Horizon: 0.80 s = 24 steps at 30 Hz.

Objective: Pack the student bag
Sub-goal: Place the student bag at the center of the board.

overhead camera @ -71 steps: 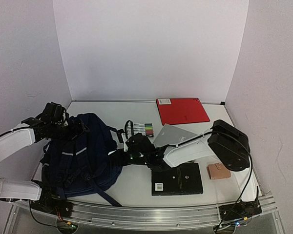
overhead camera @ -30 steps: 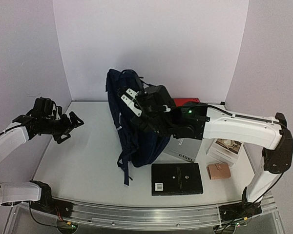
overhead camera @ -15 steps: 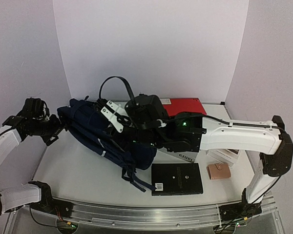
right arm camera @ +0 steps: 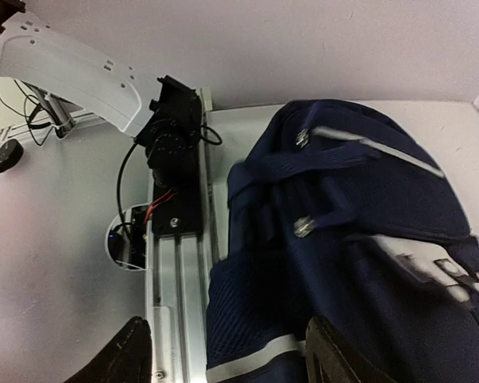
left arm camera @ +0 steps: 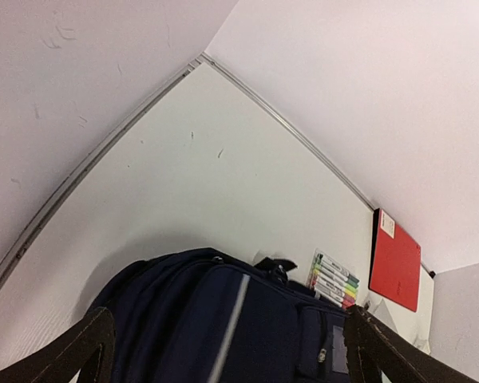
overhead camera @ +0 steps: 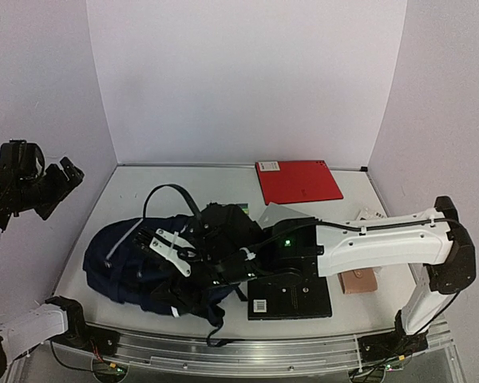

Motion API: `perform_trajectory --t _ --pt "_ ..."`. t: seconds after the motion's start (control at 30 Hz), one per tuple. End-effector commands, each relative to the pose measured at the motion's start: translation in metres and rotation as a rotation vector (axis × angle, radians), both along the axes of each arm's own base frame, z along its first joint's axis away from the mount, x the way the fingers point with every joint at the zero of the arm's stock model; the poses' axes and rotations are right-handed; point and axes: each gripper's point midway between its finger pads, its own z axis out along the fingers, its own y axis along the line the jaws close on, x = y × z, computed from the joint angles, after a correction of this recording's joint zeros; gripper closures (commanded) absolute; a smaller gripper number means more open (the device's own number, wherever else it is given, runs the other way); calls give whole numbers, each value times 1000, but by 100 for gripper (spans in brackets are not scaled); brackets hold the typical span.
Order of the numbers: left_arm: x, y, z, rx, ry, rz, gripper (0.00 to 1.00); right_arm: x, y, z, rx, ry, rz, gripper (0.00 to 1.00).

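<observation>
Down flat now with the student bag (overhead camera: pixel 120 259), no longer propped up as half a second back: sprawled across the front-left of the desk (overhead camera: pixel 132 191), just left of the black book (overhead camera: pixel 290 294). Pulled the left gripper (overhead camera: pixel 60 182) high and out to the left, well apart from the bag; spread wide, gripping nothing. Brought the right gripper (overhead camera: pixel 169 247) low over the bag's middle, right against the fabric; fingers (right arm camera: pixel 132 355) set wide apart, navy cloth and straps beneath, clamped on nothing. Looking down from the left wrist: bag below, marker pack (left arm camera: pixel 333 281) and red folder (left arm camera: pixel 394 262) beyond.
</observation>
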Motion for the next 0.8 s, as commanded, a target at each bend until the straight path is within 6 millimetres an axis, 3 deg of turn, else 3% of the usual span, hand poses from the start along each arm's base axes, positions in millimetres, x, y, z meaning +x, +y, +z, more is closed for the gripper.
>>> perform_trajectory --t 0.0,0.13,0.23,0.4,0.57,0.77 --pt "17 -23 -21 -42 54 -119 0 -13 -10 35 95 175 -11 19" --pt "24 -32 -49 -83 100 -144 0 24 -27 33 117 209 -275 4" --pt "30 -37 -65 -107 125 -158 0 63 -52 4 94 288 -480 2" --pt "36 -44 -87 -141 163 -175 0 123 -98 -61 22 453 -683 2" --pt "38 -48 -103 -166 188 -182 0 137 -112 -107 -9 567 -700 2" --pt "36 -49 -116 -182 207 -181 0 132 -102 -143 -46 647 -650 2"
